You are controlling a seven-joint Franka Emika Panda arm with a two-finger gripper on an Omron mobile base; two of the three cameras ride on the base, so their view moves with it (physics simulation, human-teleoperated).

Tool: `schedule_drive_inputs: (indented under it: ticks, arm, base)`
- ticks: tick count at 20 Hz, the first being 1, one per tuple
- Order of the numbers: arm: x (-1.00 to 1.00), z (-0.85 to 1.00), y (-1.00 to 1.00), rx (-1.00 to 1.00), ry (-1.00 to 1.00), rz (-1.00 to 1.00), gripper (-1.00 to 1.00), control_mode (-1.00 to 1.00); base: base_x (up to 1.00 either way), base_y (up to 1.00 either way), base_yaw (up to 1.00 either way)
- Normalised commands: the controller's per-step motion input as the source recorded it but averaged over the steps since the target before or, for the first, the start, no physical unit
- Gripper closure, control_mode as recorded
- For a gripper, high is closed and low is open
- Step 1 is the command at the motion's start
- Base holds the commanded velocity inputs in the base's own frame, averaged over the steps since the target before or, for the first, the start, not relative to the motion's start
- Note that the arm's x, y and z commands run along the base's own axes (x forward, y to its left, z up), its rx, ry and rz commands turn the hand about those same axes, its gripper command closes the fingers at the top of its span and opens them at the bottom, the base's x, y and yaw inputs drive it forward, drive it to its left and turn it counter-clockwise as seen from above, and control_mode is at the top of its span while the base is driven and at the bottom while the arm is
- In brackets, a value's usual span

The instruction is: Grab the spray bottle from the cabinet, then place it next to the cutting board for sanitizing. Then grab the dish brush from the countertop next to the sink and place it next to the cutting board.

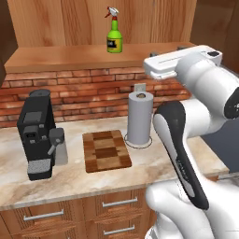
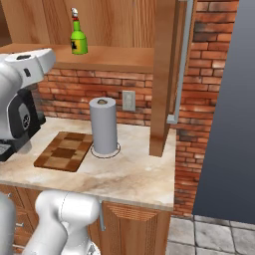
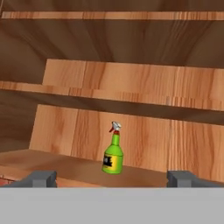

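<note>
Here, the first step is in hand: the reach for the bottle, with nothing lifted yet.

Left base view: the spray bottle (image 1: 114, 37) stands upright on the shelf of the cabinet (image 1: 70, 56), above the brick wall. Below, the cutting board (image 1: 106, 151) lies flat on the countertop (image 1: 140, 163), between a black coffee machine (image 1: 39, 133) and a paper towel roll (image 1: 140, 117). The white arm is raised to shelf height, right of the bottle.

Right base view: the bottle sits well apart from the arm's head, and the board lies just beside the roll's base.

Hand view: the gripper (image 3: 111, 178) faces the bottle squarely, jaws spread wide and empty, one fingertip at each side of the frame; the bottle stands near, not between them.

Next move, as judged: advance straight until the fingers straddle the green body, then close, keeping clear of the shelf board.
</note>
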Motion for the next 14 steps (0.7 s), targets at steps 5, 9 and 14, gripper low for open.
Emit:
schedule_drive_inputs:
  ticks: [5,9,14]
  arm:
    - [0.28,0.17,0.0,0.0,0.0,0.0,-1.0,-1.0]
    - [0.34,0.01,0.0,0.0,0.08,0.0,-1.0,-1.0]
    - [0.39,0.0,0.0,0.0,0.12,0.0,-1.0,-1.0]
  base:
    - [0.0,0.0,0.0]
    - [0.0,0.0,0.0]
    - [0.0,0.0,0.0]
